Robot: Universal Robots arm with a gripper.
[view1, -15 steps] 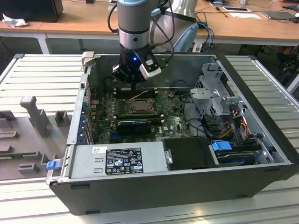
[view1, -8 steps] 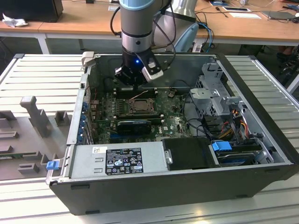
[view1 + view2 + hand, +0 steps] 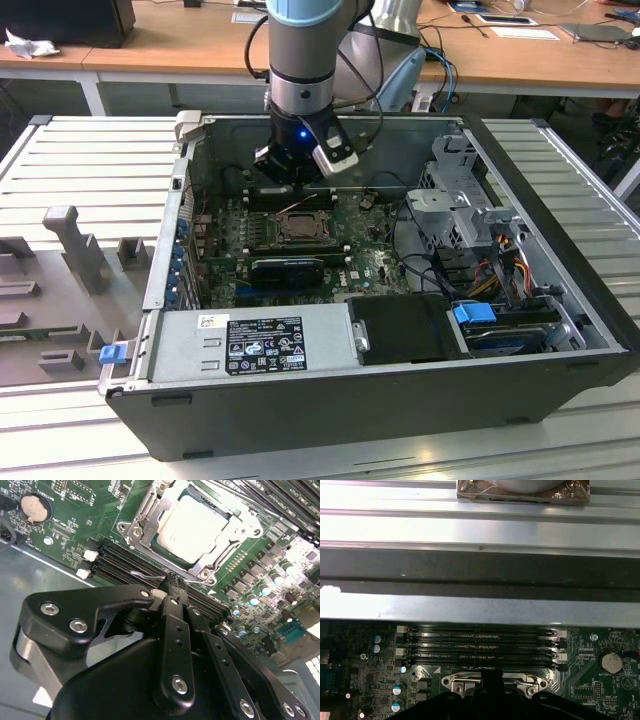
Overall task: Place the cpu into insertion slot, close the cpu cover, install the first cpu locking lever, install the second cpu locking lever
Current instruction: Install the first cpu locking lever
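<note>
In the exterior view the grey robot arm reaches down into the open black computer case [image 3: 560, 300], which lies on its side on a ribbed grey table [image 3: 90, 160], and the black hand [image 3: 292, 178] hangs just above the green motherboard [image 3: 375, 262], at the edge of the square dark insertion slot [image 3: 297, 226] that faces the case's back wall. From that socket, the long black expansion card [image 3: 287, 268] lies on the near side and the silver power supply box [image 3: 250, 345] nearer still. In the second wrist view the small flat square cpu [image 3: 196, 526] with its pale silvery top already sits in the socket, and the thin dull-silver cpu cover [image 3: 215, 555] lies closed flat around it, its window framing the chip. The hand's fingers [image 3: 172, 587] are pressed together, their tips at a thin bent wire locking lever [image 3: 145, 573] that runs along the socket edge nearest the hand, beside the long black memory slots [image 3: 120, 560]; whether the tips actually pinch the wire or only touch it I cannot tell. The lever's long axis runs across the line of the fingers, so the socket lies straight ahead of the hand. In the first wrist view the memory slots [image 3: 480, 645] lie between the socket's metal frame [image 3: 495, 681] and the case's grey wall [image 3: 480, 607].
</note>
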